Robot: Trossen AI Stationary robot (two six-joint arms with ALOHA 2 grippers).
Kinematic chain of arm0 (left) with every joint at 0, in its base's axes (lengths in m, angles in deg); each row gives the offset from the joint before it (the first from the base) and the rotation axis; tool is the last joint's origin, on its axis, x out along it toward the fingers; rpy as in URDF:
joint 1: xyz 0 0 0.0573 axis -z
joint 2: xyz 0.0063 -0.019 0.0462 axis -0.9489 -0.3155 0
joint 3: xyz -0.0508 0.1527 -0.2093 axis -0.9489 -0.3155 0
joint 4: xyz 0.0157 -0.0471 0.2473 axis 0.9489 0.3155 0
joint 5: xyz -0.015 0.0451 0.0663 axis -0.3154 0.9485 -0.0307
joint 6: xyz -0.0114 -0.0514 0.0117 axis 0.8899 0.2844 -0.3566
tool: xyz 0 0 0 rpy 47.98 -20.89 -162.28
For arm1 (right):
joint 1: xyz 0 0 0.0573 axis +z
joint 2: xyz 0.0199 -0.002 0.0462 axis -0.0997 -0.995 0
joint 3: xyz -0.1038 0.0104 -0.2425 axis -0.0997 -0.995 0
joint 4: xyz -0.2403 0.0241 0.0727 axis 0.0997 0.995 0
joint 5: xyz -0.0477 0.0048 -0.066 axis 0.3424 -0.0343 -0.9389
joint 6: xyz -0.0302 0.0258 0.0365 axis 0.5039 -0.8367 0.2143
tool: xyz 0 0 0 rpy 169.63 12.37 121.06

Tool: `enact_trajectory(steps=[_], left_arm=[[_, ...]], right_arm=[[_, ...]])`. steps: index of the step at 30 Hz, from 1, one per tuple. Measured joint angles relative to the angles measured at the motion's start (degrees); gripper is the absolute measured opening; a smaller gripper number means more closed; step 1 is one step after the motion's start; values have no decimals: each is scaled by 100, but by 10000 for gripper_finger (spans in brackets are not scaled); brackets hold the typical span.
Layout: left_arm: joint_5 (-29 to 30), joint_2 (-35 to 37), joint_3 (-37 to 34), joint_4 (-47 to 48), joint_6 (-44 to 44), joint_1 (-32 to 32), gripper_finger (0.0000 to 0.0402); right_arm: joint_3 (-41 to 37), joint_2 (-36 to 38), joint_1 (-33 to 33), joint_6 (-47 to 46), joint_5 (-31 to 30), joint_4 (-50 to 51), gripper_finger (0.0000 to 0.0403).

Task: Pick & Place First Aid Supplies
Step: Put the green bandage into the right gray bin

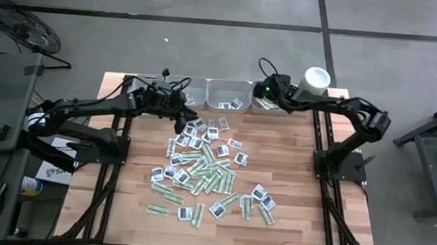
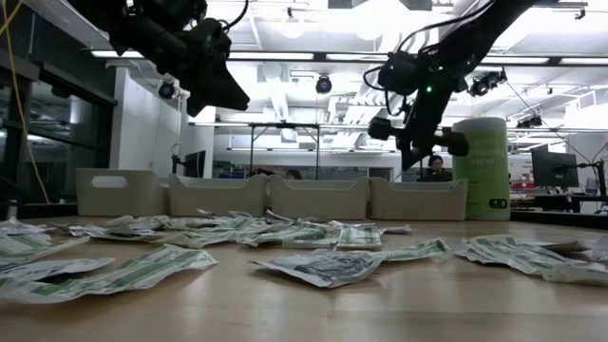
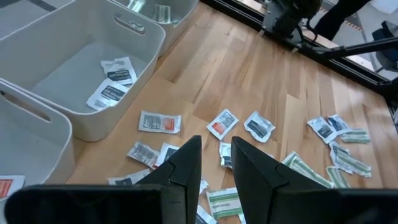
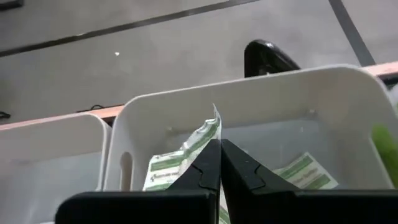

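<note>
Over rightmost tray [image 4: 348, 93], right claw [image 4: 219, 163] pinches green strip [image 4: 202, 138] (hidden overhead); left claw [image 3: 214, 163] parted, empty.

Sachets [image 1: 204, 171] scattered mid-table; some in trays [image 1: 228, 93].

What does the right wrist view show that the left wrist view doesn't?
Only the right wrist view shows the right gripper shut on a green strip over the end tray, with more strips lying inside.

Only the left wrist view shows the left gripper open above loose white sachets on the table, and a tray holding two white sachets.

Both show grey trays and sachets.
</note>
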Motion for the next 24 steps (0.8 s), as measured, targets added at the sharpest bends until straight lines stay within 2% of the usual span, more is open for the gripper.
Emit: enact_trajectory(steps=[8,16,19,24], left_arm=[[2,0,0,0,50,0,87],[4,0,0,0,70,0,87],[4,0,0,0,70,0,87],[4,0,0,0,70,0,87]], right_arm=[[0,-150,-73,-137,167,-55,0],[0,-150,-73,282,515,-77,4],[0,-150,-72,464,650,-75,25],[0,-150,-70,479,760,-42,87]])
